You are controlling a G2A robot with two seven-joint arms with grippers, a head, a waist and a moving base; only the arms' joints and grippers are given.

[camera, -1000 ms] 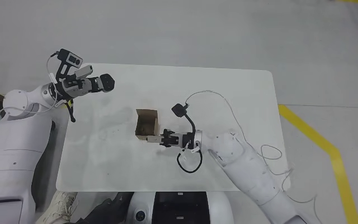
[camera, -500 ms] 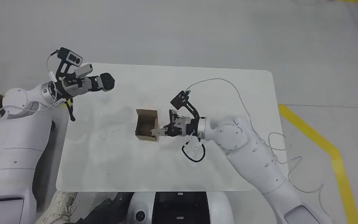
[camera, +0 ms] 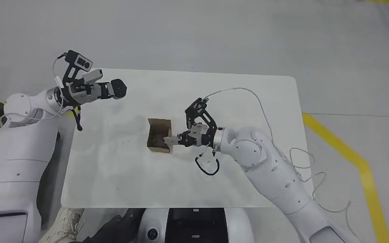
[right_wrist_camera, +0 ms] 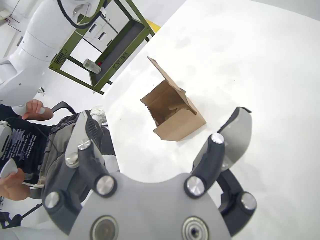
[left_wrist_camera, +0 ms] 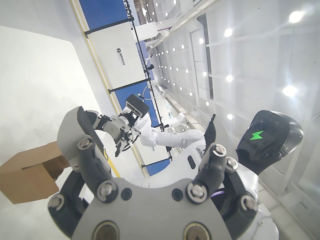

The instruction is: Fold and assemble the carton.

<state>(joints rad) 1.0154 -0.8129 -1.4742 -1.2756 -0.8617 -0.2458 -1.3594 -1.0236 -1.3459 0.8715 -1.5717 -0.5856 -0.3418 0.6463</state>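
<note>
Small brown cardboard carton [camera: 160,135] sat left of centre on the white table [camera: 243,103], flaps open. Right gripper [camera: 176,140] was just beside it, jaws wide, empty. Left gripper [camera: 115,88] hung near the table's corner, well apart, jaws also wide.

In the left wrist view a finger [left_wrist_camera: 83,133] of the left hand [left_wrist_camera: 146,117] covers a corner of the carton [left_wrist_camera: 30,176], and from the top a fingertip [camera: 169,141] of the right hand [camera: 176,140] overlaps the carton's edge, but neither hand touches it.

Top camera downward, wrist cameras share carton [right_wrist_camera: 183,123]
</note>
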